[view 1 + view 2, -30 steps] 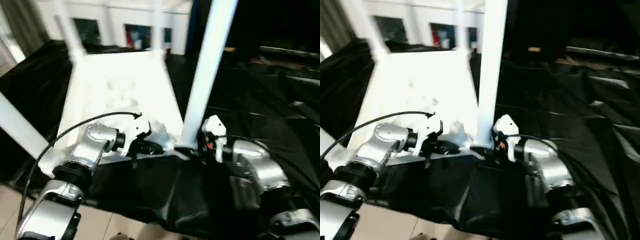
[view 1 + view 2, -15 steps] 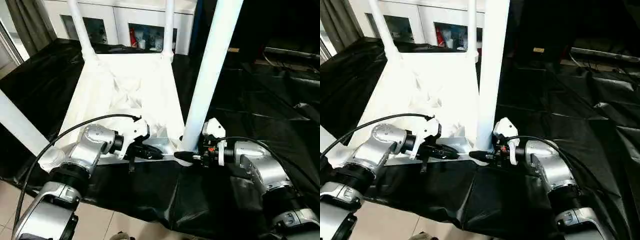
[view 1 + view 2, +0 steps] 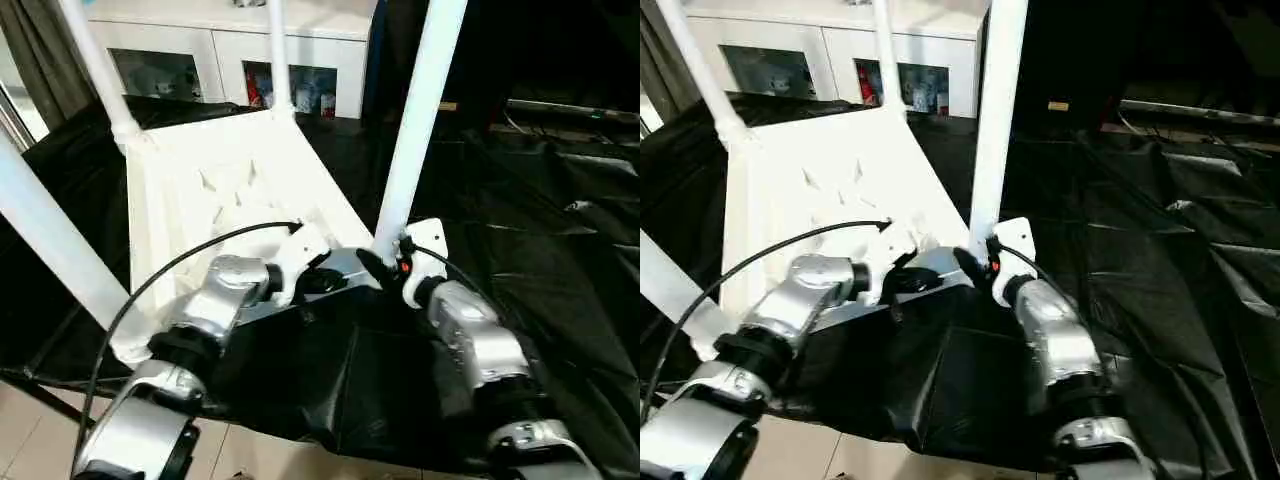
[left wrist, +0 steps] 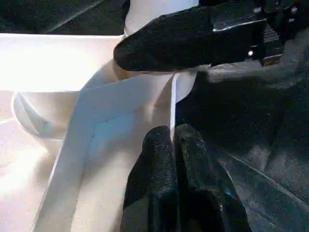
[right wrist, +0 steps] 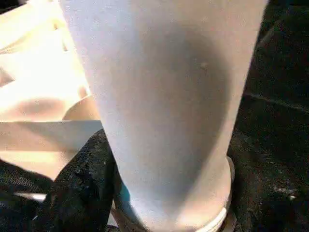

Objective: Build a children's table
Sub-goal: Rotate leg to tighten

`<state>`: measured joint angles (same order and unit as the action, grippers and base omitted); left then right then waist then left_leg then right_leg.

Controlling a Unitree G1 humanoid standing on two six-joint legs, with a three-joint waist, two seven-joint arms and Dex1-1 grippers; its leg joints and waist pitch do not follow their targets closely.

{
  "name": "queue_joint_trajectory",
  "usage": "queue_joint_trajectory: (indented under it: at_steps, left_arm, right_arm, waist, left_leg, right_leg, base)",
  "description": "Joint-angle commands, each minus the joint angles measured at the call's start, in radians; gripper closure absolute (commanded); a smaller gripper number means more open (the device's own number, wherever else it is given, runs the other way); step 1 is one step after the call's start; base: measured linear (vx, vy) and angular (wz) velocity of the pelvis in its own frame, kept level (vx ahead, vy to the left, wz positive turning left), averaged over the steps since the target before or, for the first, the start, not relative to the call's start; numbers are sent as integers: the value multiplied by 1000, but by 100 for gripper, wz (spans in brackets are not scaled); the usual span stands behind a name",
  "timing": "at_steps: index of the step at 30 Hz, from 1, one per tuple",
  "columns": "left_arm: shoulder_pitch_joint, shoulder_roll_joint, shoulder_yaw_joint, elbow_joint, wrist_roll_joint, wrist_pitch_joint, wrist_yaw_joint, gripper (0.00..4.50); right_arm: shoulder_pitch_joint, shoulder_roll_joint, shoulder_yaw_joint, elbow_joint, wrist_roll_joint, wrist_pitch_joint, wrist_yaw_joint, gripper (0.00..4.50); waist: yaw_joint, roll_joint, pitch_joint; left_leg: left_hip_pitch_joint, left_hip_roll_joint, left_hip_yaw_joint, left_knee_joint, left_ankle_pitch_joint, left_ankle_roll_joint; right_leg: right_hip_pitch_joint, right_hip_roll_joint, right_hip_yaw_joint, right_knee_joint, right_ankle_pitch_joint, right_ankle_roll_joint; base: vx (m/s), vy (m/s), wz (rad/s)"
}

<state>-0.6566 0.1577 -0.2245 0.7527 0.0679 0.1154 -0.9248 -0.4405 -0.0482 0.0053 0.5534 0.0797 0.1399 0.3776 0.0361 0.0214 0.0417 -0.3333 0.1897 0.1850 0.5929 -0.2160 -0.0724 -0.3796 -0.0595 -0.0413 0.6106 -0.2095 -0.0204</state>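
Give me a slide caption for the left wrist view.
Left gripper pinches the upturned table top's rim while the right gripper's finger presses the corner leg.

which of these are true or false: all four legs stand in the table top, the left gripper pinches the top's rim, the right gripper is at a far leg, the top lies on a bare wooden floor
1. All four legs stand in the upturned table top. True.
2. The left gripper is pinched on the top's thin rim. True.
3. The right gripper is at a far leg. False: it is at the near right leg, by its base.
4. The top lies on a bare wooden floor. False: it lies on a black sheet.
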Motion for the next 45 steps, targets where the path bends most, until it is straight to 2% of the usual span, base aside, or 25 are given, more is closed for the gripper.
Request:
queue_joint_trajectory:
  at_steps: [1, 2, 4, 9, 11, 14, 15, 16, 18, 19, 21, 22, 25, 27, 29, 30, 32, 33, 35, 39, 40, 41, 43, 44, 45]
  left_arm:
    - [-8, -51, -49, 1, -2, -1, -20, 450]
    - [-8, -51, -49, 1, -2, -1, -20, 450]
    - [-6, -40, -45, 1, -1, -7, -26, 450]
    - [10, -2, -46, -4, -9, -49, -92, 450]
    - [31, 30, -44, -32, -34, -71, -174, 450]
    - [47, 53, -29, -44, -63, -115, -228, 450]
    - [51, 58, -28, -45, -67, -121, -243, 450]
    - [54, 66, -32, -47, -65, -127, -255, 450]
    - [70, 102, -42, -57, -65, -134, -310, 450]
    - [71, 104, -42, -58, -65, -134, -315, 450]
    - [92, 143, -42, -95, -97, -106, -404, 450]
    - [92, 143, -42, -95, -97, -106, -404, 450]
    - [98, 167, -44, -107, -108, -101, -454, 450]
    - [96, 170, -42, -103, -105, -104, -454, 450]
    - [94, 173, -40, -99, -103, -107, -453, 450]
    - [91, 174, -37, -93, -100, -114, -445, 450]
    - [85, 170, -32, -86, -98, -114, -422, 450]
    - [84, 168, -30, -87, -98, -111, -417, 450]
    - [84, 161, -32, -91, -97, -105, -411, 450]
    - [74, 146, -30, -72, -82, -101, -366, 450]
    - [59, 126, -28, -47, -65, -97, -308, 450]
    - [59, 126, -28, -47, -65, -97, -308, 450]
    - [49, 109, -26, -30, -56, -96, -271, 450]
    - [20, 52, -25, 9, -33, -88, -164, 450]
    - [10, 29, -25, 24, -24, -85, -120, 450]
  right_arm:
    - [13, 57, 81, 48, -23, 14, 20, 177]
    - [13, 57, 81, 48, -23, 14, 20, 177]
    - [18, 46, 81, 26, -5, 13, 67, 108]
    - [22, -22, 103, -20, 6, -4, 195, 104]
    - [31, -85, 116, -63, 32, -1, 329, 104]
    - [34, -160, 129, -107, 60, 24, 460, 104]
    - [35, -174, 129, -116, 68, 31, 488, 104]
    - [34, -183, 129, -119, 74, 31, 509, 104]
    - [33, -223, 131, -125, 92, 27, 597, 104]
    - [32, -226, 131, -126, 94, 26, 603, 104]
    - [33, -271, 149, -128, 97, 22, 689, 104]
    - [33, -271, 149, -128, 97, 22, 689, 104]
    - [30, -284, 161, -124, 96, 20, 721, 104]
    - [30, -287, 167, -117, 86, 10, 725, 104]
    - [30, -288, 172, -110, 79, 3, 725, 104]
    - [30, -286, 174, -105, 76, -1, 724, 130]
    - [31, -276, 173, -100, 82, -1, 719, 130]
    - [32, -272, 172, -99, 85, -1, 718, 142]
    - [42, -266, 170, -109, 91, 3, 716, 163]
    - [55, -250, 162, -118, 96, 9, 685, 174]
    - [65, -232, 152, -118, 93, 5, 641, 174]
    - [65, -232, 152, -118, 93, 5, 641, 175]
    - [71, -216, 143, -115, 87, 3, 598, 175]
    - [74, -153, 107, -74, 53, 4, 417, 176]
    - [75, -127, 94, -59, 43, 12, 349, 176]
  waist:
    - [1, 5, -39]
    - [0, 5, -40]
    - [-1, 7, -39]
    - [-2, 4, -43]
    - [-2, 7, -49]
    - [-3, -4, -54]
    - [4, -1, -55]
    - [6, 0, -54]
    - [15, -12, -56]
    - [18, -7, -54]
    - [24, -14, -52]
    - [26, -11, -53]
    - [29, -12, -55]
    - [30, -17, -56]
    - [30, -17, -56]
    - [30, -18, -56]
    - [31, -13, -56]
    - [30, -16, -55]
    - [31, -7, -55]
    - [31, -11, -56]
    - [31, -7, -56]
    - [31, -4, -53]
    - [30, -8, -53]
    - [25, -6, -48]
    - [22, -5, -42]
  left_leg:
    - [-4, 40, -23, -86, -252, 2]
    - [-5, 40, -23, -86, -250, 3]
    - [-5, 39, -22, -86, -252, 9]
    - [-9, 40, -22, -84, -216, 25]
    - [-15, 42, -21, -78, -163, 48]
    - [-17, 41, -15, -68, -93, 95]
    - [-19, 42, -15, -66, -69, 110]
    - [-17, 44, -12, -65, -69, 115]
    - [-20, 45, -11, -63, -58, 126]
    - [-21, 47, -11, -63, -60, 129]
    - [-20, 50, -11, -65, -71, 122]
    - [-19, 50, -10, -65, -67, 121]
    - [-18, 49, -9, -62, -45, 121]
    - [-22, 48, -9, -60, -28, 126]
    - [-22, 46, -8, -59, -36, 124]
    - [-21, 46, -8, -59, -35, 124]
    - [-22, 45, -9, -59, -38, 121]
    - [-22, 45, -8, -59, -41, 119]
    - [-21, 46, -10, -60, -49, 110]
    - [-21, 45, -9, -59, -49, 108]
    - [-18, 46, -9, -59, -51, 108]
    - [-16, 46, -9, -61, -70, 100]
    - [-17, 45, -10, -63, -87, 87]
    - [-14, 43, -10, -67, -114, 67]
    - [-6, 43, -10, -72, -160, 43]
  right_leg:
    - [31, -84, 49, -93, -264, -199]
    - [31, -83, 49, -92, -260, -200]
    - [31, -83, 49, -94, -261, -202]
    - [37, -82, 49, -87, -203, -215]
    - [44, -83, 48, -77, -103, -235]
    - [47, -79, 47, -63, 35, -272]
    - [49, -81, 45, -59, 59, -279]
    - [46, -81, 45, -60, 60, -282]
    - [48, -82, 43, -57, 48, -280]
    - [44, -83, 41, -57, 30, -276]
    - [41, -83, 40, -57, -17, -268]
    - [41, -84, 41, -56, -18, -267]
    - [38, -83, 43, -51, 18, -270]
    - [39, -82, 41, -46, 50, -270]
    - [38, -82, 42, -48, 39, -268]
    - [38, -82, 42, -48, 39, -267]
    - [38, -82, 42, -49, 31, -265]
    - [39, -81, 42, -49, 29, -265]
    - [39, -82, 42, -51, 18, -267]
    - [40, -80, 42, -49, 36, -270]
    - [37, -80, 42, -51, 39, -270]
    - [35, -79, 41, -56, 12, -269]
    - [38, -81, 42, -58, -22, -265]
    - [33, -80, 44, -68, -90, -250]
    - [26, -83, 44, -81, -185, -236]
  base:
    - [0, 0, 0]
    - [0, 0, 0]
    - [0, 0, 0]
    - [0, 0, 0]
    - [0, 0, 0]
    - [0, 0, 0]
    - [0, 0, 0]
    - [0, 0, 0]
    - [0, 0, 0]
    - [0, 0, 0]
    - [0, 0, 0]
    - [0, 0, 0]
    - [0, 0, 0]
    - [0, 0, 0]
    - [0, 0, 0]
    - [0, 0, 0]
    - [0, 0, 0]
    - [0, 0, 0]
    - [0, 0, 0]
    - [0, 0, 0]
    - [0, 0, 0]
    - [0, 0, 0]
    - [0, 0, 0]
    - [0, 0, 0]
    - [0, 0, 0]
